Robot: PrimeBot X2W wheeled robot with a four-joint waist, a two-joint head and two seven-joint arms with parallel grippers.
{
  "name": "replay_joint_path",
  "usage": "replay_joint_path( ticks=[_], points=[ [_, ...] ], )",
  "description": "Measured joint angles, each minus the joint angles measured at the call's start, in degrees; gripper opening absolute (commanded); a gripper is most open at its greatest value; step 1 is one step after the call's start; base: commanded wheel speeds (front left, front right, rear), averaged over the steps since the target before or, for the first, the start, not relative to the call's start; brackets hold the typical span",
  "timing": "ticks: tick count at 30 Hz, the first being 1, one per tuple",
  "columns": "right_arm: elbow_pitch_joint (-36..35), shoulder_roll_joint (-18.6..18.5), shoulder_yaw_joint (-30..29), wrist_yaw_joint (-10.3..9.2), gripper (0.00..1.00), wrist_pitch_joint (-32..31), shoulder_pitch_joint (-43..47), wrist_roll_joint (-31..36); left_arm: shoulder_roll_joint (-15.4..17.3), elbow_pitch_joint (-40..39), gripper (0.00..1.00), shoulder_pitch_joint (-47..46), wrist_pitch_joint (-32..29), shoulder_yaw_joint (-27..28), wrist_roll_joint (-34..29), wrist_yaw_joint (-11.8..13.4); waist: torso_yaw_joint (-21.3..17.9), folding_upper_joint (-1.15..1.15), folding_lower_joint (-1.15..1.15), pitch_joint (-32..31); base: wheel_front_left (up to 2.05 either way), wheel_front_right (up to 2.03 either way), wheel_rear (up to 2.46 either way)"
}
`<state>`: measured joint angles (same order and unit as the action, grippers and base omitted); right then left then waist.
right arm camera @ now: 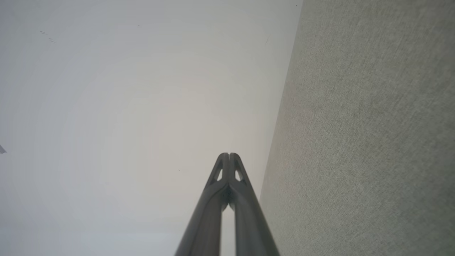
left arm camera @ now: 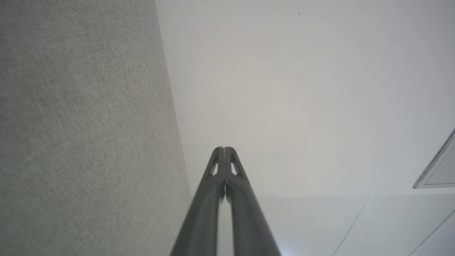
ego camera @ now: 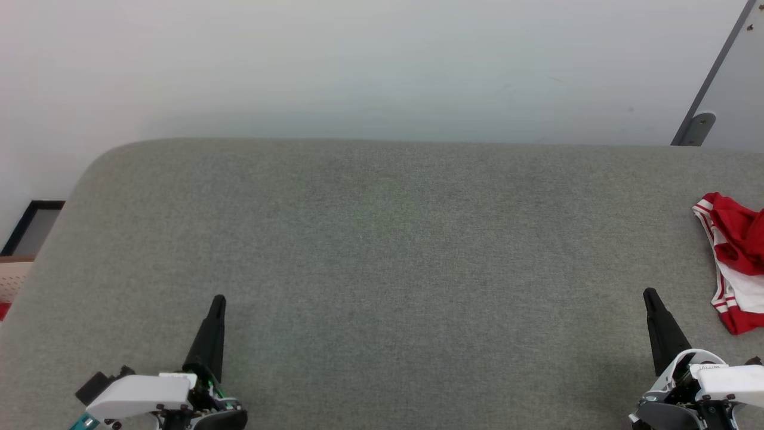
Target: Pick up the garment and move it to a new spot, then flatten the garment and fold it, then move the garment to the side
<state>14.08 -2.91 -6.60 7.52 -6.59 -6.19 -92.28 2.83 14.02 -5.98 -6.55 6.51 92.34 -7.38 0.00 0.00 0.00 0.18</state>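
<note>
Red garment with white, seemingly red-striped trim; flecked grey surface; off-white wall.

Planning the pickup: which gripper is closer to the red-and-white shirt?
The right gripper; the garment lies crumpled just off to its right, while the left gripper is at the opposite side.

Table w/ matt grey woven cloth; garment smooth fabric; fingers matt dark plastic.
</note>
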Motion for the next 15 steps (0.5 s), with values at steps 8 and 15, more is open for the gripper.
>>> replay_joint_path(
  ticks=[8, 15],
  points=[
    [0.0, 0.0, 0.0, 0.00, 0.00, 0.0, 0.0, 0.0, 0.0, 0.0, 0.00, 0.0, 0.0, 0.0, 0.0, 0.0, 0.0, 0.00, 0.00, 0.0, 0.00, 0.00, 0.00],
    [0.0, 0.0, 0.0, 0.00, 0.00, 0.0, 0.0, 0.0, 0.0, 0.0, 0.00, 0.0, 0.0, 0.0, 0.0, 0.0, 0.0, 0.00, 0.00, 0.0, 0.00, 0.00, 0.00]
  ],
)
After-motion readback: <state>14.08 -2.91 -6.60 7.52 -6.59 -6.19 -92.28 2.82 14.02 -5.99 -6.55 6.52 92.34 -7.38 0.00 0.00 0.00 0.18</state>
